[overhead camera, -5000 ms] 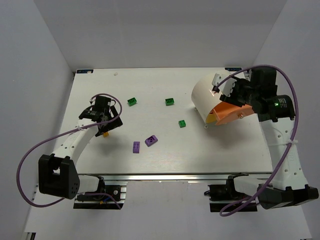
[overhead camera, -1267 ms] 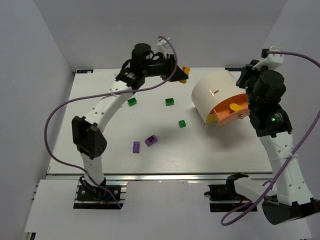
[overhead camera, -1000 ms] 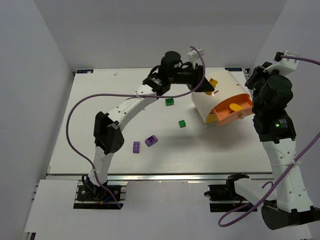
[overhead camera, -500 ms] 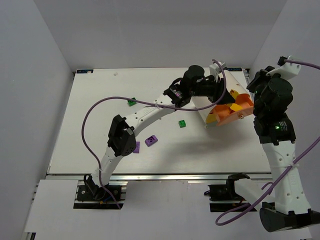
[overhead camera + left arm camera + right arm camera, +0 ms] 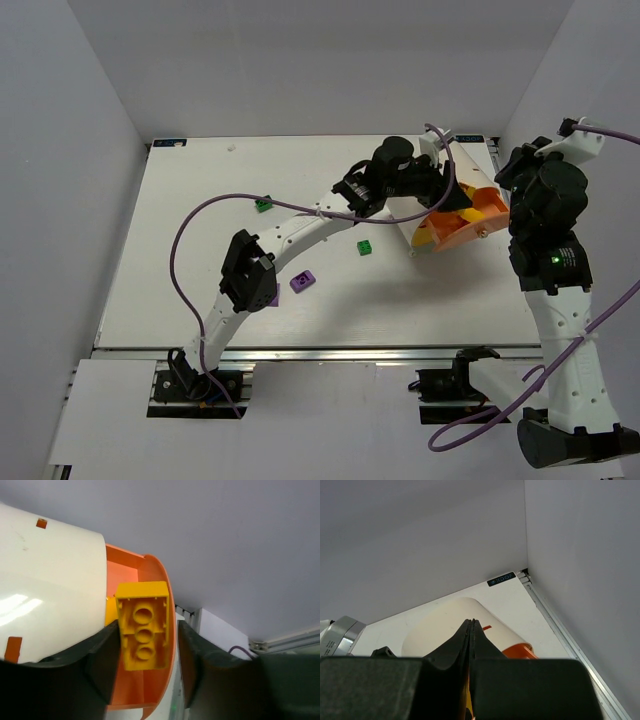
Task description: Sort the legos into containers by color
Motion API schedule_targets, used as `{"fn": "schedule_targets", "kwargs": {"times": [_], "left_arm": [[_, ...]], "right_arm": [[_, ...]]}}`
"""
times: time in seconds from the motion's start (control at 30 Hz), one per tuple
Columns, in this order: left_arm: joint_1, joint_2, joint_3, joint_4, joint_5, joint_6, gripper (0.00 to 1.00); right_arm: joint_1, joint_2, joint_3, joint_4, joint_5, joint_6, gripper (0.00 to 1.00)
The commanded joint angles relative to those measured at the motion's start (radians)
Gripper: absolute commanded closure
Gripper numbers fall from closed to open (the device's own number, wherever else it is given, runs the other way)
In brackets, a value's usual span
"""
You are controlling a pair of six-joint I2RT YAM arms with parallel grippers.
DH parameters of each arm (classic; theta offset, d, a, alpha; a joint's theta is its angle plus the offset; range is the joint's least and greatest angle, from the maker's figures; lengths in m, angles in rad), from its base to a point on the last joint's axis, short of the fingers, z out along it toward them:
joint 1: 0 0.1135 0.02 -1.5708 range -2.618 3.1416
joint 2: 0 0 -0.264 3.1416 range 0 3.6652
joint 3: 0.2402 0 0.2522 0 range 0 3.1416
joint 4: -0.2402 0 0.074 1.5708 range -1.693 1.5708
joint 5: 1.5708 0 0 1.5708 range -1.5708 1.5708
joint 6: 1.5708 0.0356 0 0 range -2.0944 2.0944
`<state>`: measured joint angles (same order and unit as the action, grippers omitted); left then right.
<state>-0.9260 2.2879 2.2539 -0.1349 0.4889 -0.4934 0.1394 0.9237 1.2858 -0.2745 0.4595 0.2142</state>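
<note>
Brick between left tool jaws, at tub

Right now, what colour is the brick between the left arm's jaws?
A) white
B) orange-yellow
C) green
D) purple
B: the left wrist view shows an orange-yellow brick between that arm's jaws, in front of the orange inside of the cream tub.
</note>
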Motion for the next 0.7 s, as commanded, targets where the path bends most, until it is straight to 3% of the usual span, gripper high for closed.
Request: {"fn": "schedule_targets", "kwargs": {"times": [0.0, 0.1, 0.3, 0.4, 0.5, 0.57, 0.67], "left_arm": [[-0.016, -0.01, 0.038, -0.003, -0.024, 0.003, 0.36], [-0.016, -0.008, 0.047, -0.008, -0.033, 0.003, 0.26], [-0.016, -0.022, 0.062, 0.014, -0.05, -0.01, 0.24], [-0.016, -0.063, 0.056, 0.04, -0.085, -0.017, 0.35], [-0.016, -0.149, 0.024, 0.037, -0.134, -0.008, 0.66], [0.006, -0.197, -0.016, 0.034, -0.162, -0.007, 0.78], [0.015, -0.331, -0.15, 0.011, -0.251, 0.019, 0.86]], "right_arm": [[-0.007, -0.016, -0.003, 0.037, -0.007, 0.022, 1.0], [-0.009, -0.019, -0.005, 0.032, -0.022, 0.019, 1.0], [-0.015, -0.016, 0.02, -0.017, -0.134, -0.002, 1.0], [-0.02, -0.002, 0.053, -0.058, -0.109, -0.012, 1.0], [-0.023, 0.043, 0.095, -0.153, -0.004, 0.007, 1.0], [-0.031, 0.049, 0.09, -0.204, 0.039, 0.023, 1.0], [-0.044, 0.053, 0.067, -0.267, 0.129, 0.079, 1.0]]}}
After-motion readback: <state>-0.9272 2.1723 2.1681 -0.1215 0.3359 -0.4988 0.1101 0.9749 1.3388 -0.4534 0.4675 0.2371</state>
